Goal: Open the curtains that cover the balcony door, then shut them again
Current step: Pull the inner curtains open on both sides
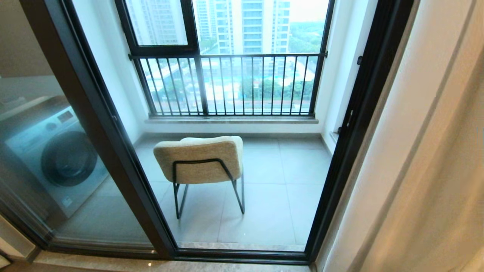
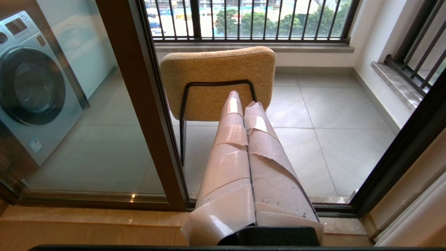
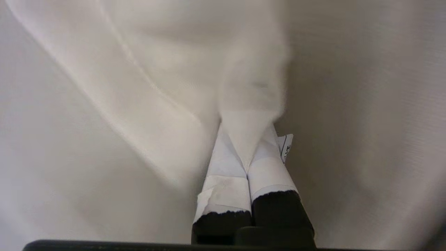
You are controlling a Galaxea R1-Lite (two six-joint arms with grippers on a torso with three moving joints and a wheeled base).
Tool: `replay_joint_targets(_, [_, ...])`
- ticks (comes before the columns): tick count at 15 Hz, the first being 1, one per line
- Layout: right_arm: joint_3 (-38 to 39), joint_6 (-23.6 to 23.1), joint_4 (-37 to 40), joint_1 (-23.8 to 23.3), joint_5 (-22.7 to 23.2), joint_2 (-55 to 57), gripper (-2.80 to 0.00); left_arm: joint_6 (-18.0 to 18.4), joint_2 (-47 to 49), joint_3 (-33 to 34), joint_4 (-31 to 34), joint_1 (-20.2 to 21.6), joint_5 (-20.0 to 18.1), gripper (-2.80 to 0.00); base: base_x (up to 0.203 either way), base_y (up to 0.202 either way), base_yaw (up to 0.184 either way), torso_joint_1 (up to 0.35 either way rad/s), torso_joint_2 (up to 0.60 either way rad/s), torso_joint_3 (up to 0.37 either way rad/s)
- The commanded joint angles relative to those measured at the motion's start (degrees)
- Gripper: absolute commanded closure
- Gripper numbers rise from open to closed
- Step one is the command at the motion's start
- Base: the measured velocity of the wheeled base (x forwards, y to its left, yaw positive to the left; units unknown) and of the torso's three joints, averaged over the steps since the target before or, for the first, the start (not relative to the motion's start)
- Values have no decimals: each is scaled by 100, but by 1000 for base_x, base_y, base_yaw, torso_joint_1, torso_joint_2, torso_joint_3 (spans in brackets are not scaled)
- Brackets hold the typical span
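The curtains (image 1: 427, 151) are creamy beige, pale white in the right wrist view (possibly a sheer layer; the fabric is too close to tell). The balcony door (image 1: 113, 124) has a dark brown-black frame. The chair (image 1: 200, 160) is nubby oatmeal-tan on thin black legs. The washing machine (image 1: 56, 151) is silver-grey with a dark round door. The floor (image 1: 287, 177) tiles are light grey. Both end effectors, left (image 2: 244, 103) and right (image 3: 245, 146), wear whitish tape over black.

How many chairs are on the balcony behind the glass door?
1. The chair stands on the balcony floor, its beige back toward the balcony door, facing the railed window. Curtains at the right may hide more.
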Motion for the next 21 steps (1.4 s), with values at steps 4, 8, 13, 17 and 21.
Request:
replay_joint_targets(4, [543,683,-21,1092,1116,-820,0,-2,-2,1,0,10,1,0,0,0,0,0,0,0])
replay_joint_targets(8, [616,687,-40,2018,1101,-618,0,-2,-2,1,0,1,1,0,0,0,0,0,0,0])
replay_joint_targets(13, [627,1330,-201,2894,1093,-410,0,-2,-2,1,0,1,1,0,0,0,0,0,0,0])
replay_joint_targets(17, [631,1310,-251,3185,1084,-299,0,-2,-2,1,0,1,1,0,0,0,0,0,0,0])
replay_joint_targets(21, [655,1337,-183,3185,1093,-406,-280,-2,-2,1,0,1,1,0,0,0,0,0,0,0])
